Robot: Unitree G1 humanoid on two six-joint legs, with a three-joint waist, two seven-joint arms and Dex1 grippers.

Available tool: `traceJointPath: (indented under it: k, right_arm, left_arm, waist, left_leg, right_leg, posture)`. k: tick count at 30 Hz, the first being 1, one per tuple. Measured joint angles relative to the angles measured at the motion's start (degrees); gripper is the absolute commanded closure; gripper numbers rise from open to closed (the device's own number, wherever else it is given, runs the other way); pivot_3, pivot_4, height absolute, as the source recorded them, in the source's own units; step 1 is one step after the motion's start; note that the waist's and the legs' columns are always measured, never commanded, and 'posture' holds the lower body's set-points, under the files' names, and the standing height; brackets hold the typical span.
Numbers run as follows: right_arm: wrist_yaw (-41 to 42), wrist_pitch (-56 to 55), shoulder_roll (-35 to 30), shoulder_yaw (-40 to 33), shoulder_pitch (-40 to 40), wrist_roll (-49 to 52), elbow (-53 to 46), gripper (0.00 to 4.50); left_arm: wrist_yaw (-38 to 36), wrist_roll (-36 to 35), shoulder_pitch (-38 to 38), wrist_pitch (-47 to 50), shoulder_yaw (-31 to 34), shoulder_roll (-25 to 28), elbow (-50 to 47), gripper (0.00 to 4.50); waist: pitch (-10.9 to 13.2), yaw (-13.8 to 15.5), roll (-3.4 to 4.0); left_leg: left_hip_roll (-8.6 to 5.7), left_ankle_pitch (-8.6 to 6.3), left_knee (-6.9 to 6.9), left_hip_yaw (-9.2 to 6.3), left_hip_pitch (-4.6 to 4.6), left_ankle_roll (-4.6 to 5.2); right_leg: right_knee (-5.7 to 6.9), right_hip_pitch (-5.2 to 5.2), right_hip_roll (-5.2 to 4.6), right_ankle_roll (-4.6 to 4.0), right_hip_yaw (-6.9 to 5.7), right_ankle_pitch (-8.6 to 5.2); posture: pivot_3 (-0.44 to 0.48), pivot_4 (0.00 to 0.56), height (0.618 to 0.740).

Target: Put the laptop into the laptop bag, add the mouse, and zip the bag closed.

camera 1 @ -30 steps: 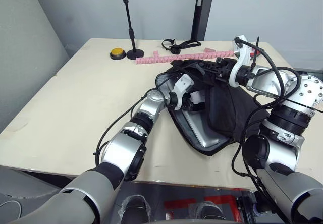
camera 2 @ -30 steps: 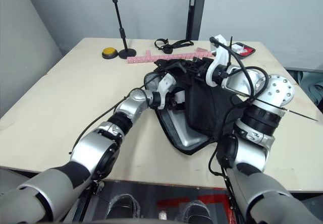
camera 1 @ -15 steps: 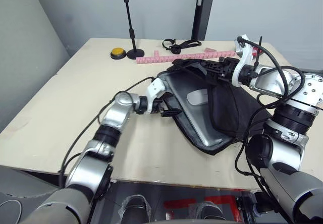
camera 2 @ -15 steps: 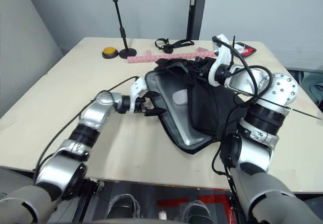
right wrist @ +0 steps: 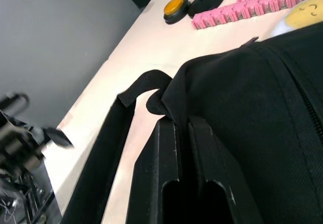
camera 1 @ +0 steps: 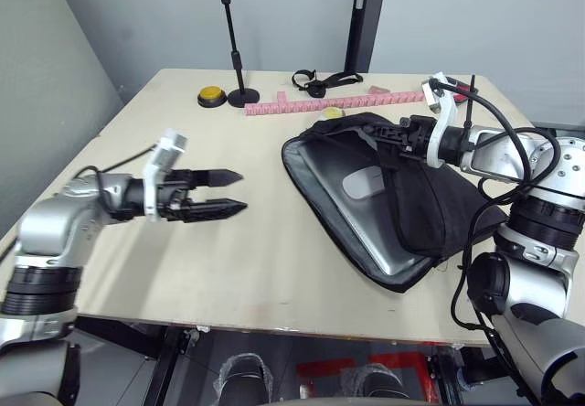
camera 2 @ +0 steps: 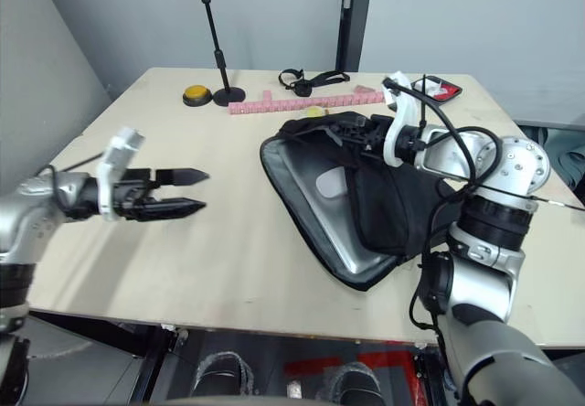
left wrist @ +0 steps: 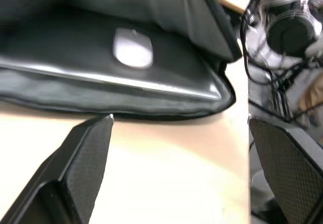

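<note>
The black laptop bag (camera 1: pixel 416 228) lies open on the table's right half. Inside it sits the silver-grey laptop (camera 1: pixel 370 232), lying flat, with the white mouse (camera 1: pixel 363 182) resting on its lid. My right gripper (camera 1: pixel 388 137) is shut on the bag's upper flap and holds it lifted; the right wrist view shows its fingers (right wrist: pixel 166 148) pinching black fabric beside a strap handle (right wrist: pixel 144 85). Well to the left of the bag, above bare table, my left gripper (camera 1: pixel 224 193) is open and holds nothing. The left wrist view looks between its fingers (left wrist: pixel 83 156) toward the mouse (left wrist: pixel 132 48).
At the table's back stand a yellow button (camera 1: pixel 211 96), a black stand (camera 1: pixel 239 58), a pink strip (camera 1: pixel 320 105), a black strap (camera 1: pixel 324 81) and a small red and white item (camera 2: pixel 437 89). Bare table (camera 1: pixel 256 260) spreads between my left gripper and the bag.
My left arm has drawn back out of the bag, far to the left, its gripper open. The mouse now lies uncovered on the laptop. My right gripper still holds the flap.
</note>
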Motion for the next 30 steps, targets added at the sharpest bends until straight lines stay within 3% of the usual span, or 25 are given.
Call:
traceJointPath:
  k: [10,15,23,30]
  right_arm:
    - [5.67,-0.1,-6.63,7.3,4.64,5.06,-5.0,4.5]
    - [12.39,-4.77,-9.95,11.18,9.27,3.98,-9.4,2.86]
    - [34.38,-18.34,-28.72,14.25,24.55,-1.14,-19.29,0.11]
    - [52.46,-34.01,-40.24,2.41,41.37,-10.03,-15.79,0.04]
  left_arm:
    - [0.97,-3.54,-0.47,1.2,3.2,5.8,2.62,0.04]
    - [-0.49,-3.39,-0.16,-0.17,2.57,7.04,4.04,0.0]
    - [-4.44,-2.12,0.6,-1.55,2.22,12.45,8.93,0.0]
    - [-9.42,0.7,3.89,-5.02,3.11,19.4,15.82,0.0]
  waist:
    - [-0.01,0.05,-0.01]
    - [-0.02,0.21,-0.03]
    - [-0.04,0.91,-0.06]
    - [-0.06,0.77,-0.1]
  left_leg:
    - [0.02,0.01,-0.03,0.0,-0.02,-0.02]
    - [0.02,0.01,0.08,-0.02,0.01,-0.01]
    - [0.04,-0.01,0.09,0.0,0.17,0.03]
    - [0.04,-0.23,0.14,0.04,0.21,0.46]
  right_leg:
    - [-0.04,0.0,0.02,0.02,-0.02,0.0]
    - [0.05,0.05,0.0,0.03,-0.01,0.0]
    - [0.05,0.2,0.0,0.04,0.05,-0.01]
    - [0.03,0.24,-0.02,-0.01,0.09,-0.05]
  posture:
    - [0.0,0.15,0.739]
    - [0.0,0.15,0.739]
    - [0.0,0.15,0.739]
    - [0.0,0.15,0.739]
